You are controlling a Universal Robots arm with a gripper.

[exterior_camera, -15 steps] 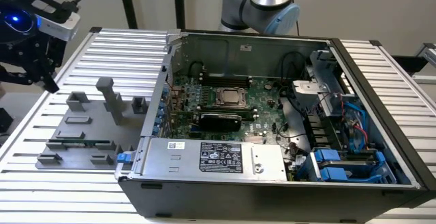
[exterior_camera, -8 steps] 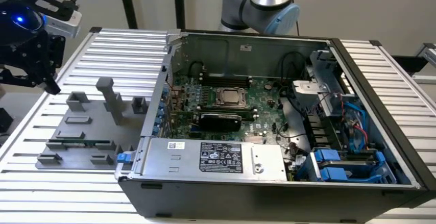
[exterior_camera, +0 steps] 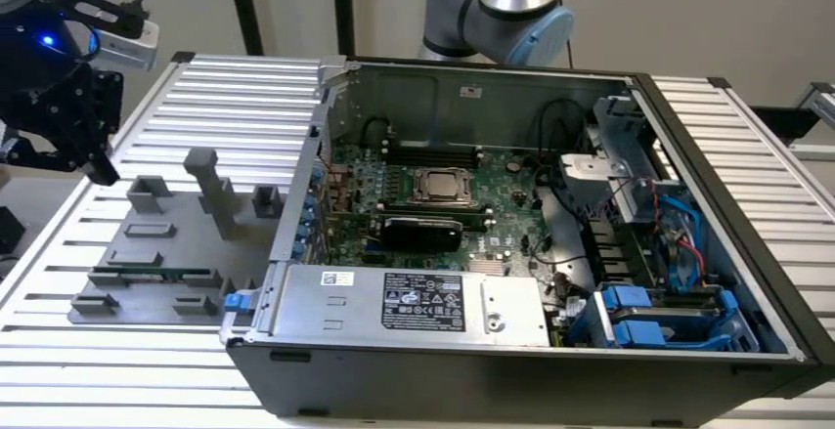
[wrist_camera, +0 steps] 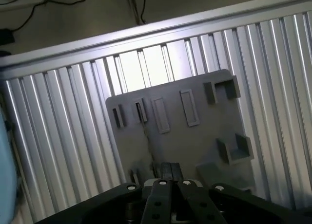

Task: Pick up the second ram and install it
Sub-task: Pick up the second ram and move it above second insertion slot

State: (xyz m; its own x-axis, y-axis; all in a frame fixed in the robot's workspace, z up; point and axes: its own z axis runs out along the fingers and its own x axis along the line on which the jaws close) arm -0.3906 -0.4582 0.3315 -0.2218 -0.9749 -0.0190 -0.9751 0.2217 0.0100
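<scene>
1. Hovering at the exterior view's far left, the gripper [exterior_camera: 94, 160] hangs above the table's edge. In the wrist view we see the gripper [wrist_camera: 169, 169] pressed shut with nothing between its tips, so we judge it carries nothing.
2. Just to its right lies the grey fixture plate [exterior_camera: 156, 248], which the wrist camera looks down on [wrist_camera: 195, 146]. We take its blocks and grooves to be there to keep parts in known spots for a clean grasp.
3. The second ram [exterior_camera: 151, 275] sits in the long holder near the plate's front edge, untouched and apart from the gripper.
4. Further right, the computer case [exterior_camera: 457, 97] lies open on its side, so the board faces upward for access from above.
5. Inside it, the black memory slots [exterior_camera: 424, 155] run behind the processor socket [exterior_camera: 444, 187]. We cannot tell whether any stick is seated there.
</scene>
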